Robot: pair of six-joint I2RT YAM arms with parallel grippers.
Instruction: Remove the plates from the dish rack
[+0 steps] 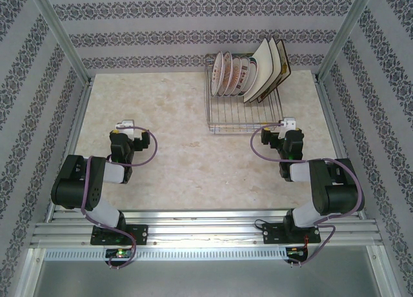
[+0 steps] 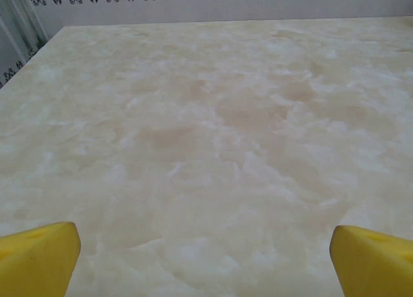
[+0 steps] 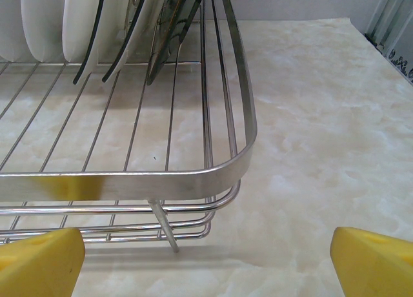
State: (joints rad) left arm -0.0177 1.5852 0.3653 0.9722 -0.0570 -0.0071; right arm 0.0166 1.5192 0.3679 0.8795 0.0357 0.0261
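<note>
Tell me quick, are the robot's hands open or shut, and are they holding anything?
Left gripper: open, holding nothing, above the table.
Right gripper: open, holding nothing, just short of the dish rack.

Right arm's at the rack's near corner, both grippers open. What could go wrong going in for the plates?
The right gripper sits low, facing the near right corner of the dish rack; driving straight ahead would likely hit the rim and shove the rack. The round plates stand packed close at the far end, so the open gripper may knock a neighbour. The square plates lean and could tip.
</note>
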